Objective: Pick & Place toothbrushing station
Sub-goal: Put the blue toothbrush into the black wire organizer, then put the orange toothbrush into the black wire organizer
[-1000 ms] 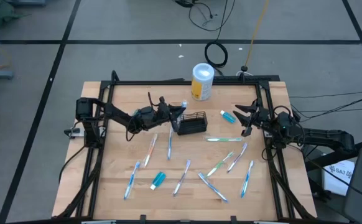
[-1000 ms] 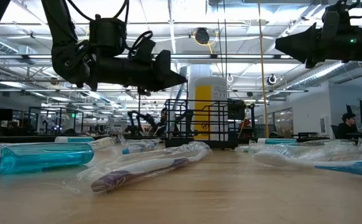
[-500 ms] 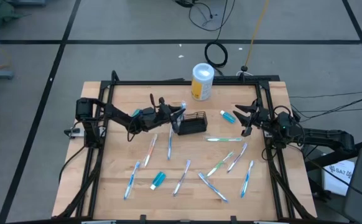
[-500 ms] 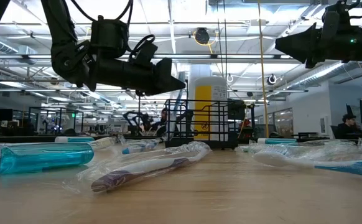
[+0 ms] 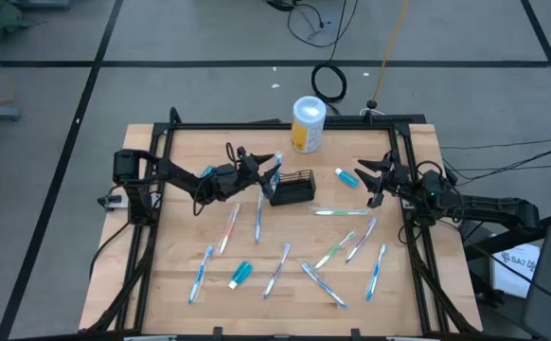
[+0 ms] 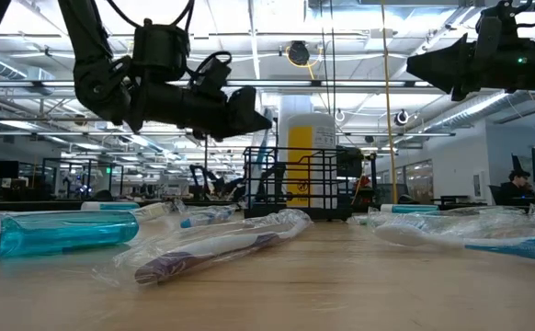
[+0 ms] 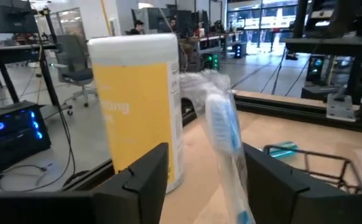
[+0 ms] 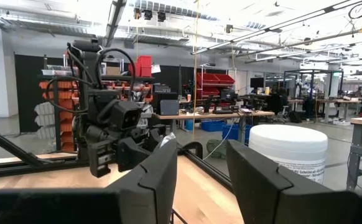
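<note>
The left gripper point(image 5: 268, 170) hovers just left of the black wire-mesh basket point(image 5: 294, 188), fingers spread apart, a wrapped toothbrush point(image 7: 226, 134) standing between them without being pinched. The basket sits on the desk point(image 5: 257, 303) near its middle, in front of the white-and-yellow canister point(image 5: 308, 124). The right gripper point(image 5: 372, 182) hangs open over the desk's right side. More wrapped toothbrushes point(image 5: 277, 270) lie scattered nearer the front.

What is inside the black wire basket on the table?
From above, the black wire basket looks empty except at its left end, where a wrapped toothbrush sits between the left gripper's open fingers. The gripper covers that end, so the toothbrush's lower tip cannot be seen.
</note>
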`<state>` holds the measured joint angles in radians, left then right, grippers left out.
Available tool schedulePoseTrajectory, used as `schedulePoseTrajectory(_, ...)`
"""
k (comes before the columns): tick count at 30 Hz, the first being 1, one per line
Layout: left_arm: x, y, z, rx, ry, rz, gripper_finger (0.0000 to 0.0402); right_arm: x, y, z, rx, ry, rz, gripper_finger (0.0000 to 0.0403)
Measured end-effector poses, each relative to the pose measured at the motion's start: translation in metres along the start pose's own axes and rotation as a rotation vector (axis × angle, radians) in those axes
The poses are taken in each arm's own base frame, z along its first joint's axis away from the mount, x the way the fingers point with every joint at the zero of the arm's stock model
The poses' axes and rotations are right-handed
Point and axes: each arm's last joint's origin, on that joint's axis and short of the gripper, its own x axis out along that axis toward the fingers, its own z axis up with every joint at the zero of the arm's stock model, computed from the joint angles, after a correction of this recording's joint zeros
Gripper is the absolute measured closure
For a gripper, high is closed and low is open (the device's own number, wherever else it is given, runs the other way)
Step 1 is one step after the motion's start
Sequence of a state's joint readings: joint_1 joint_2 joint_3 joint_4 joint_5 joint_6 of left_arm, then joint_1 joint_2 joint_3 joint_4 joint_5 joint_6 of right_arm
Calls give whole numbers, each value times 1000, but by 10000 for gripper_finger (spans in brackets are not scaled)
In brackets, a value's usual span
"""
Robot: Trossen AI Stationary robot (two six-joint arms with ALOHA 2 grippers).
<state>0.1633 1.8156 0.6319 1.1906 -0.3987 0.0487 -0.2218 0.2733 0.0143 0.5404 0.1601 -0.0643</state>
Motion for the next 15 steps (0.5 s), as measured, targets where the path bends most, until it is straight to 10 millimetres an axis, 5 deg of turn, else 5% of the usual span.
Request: schedulePoseTrajectory(15, -38, 9, 62, 55, 145, 55, 206, 0, 0, -1, -1, 8, 1, 273)
